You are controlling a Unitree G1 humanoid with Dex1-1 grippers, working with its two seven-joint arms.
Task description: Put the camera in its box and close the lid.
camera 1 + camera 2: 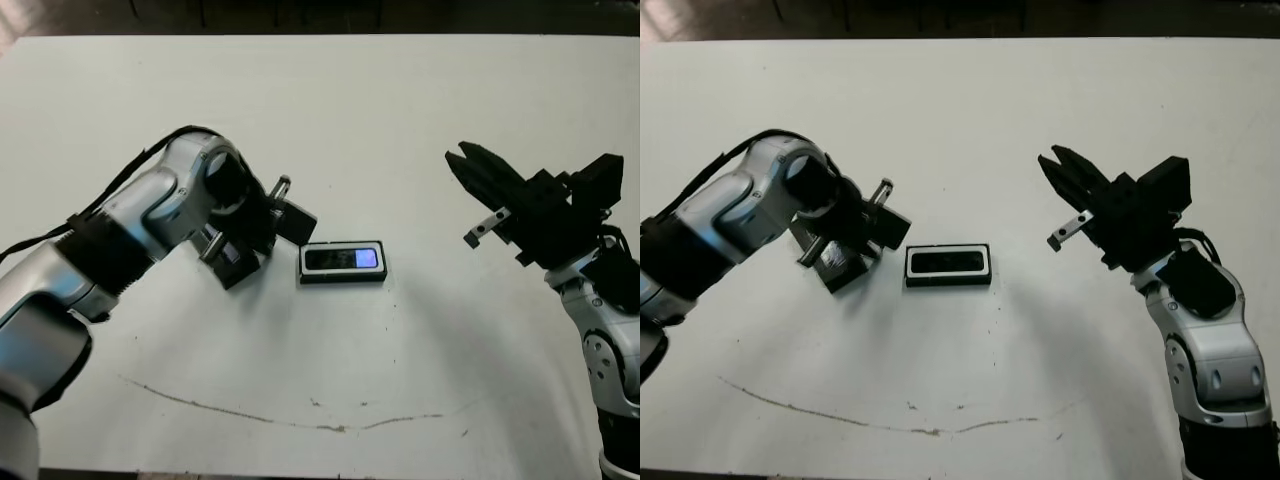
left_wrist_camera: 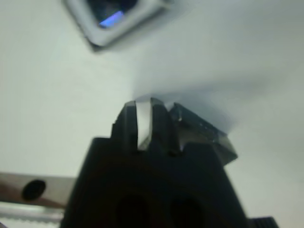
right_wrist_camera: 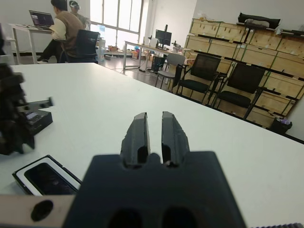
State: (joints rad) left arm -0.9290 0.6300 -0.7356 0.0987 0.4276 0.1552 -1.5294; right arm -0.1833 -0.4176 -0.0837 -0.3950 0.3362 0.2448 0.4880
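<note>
While the camera (image 1: 340, 260) lies flat inside the box (image 1: 340, 279), its bluish patch toward the desk's right edge, the box itself sits open near the middle of the desk (image 1: 400, 100), its long sides running parallel to the near edge. White lining shows as a thin frame all round the black bar.

Just left of the box lies the lid (image 1: 232, 262), turned at an angle to it and apart from it, its pale strip facing up. It sits close against the left gripper (image 2: 151, 103), to one side of it rather than plainly between its jaws. The left wrist view is blurred and shows only a pale sliver at the tips, so I cannot tell whether those jaws are closed, or on anything. That gripper points toward the box, whose corner shows beyond it.

On the desk's right side the right gripper (image 3: 154, 116) is raised above the surface, aimed toward the far left, well apart from box and lid alike. Its jaws stand pressed nearly together with only a slim slit between, and nothing in them.
</note>
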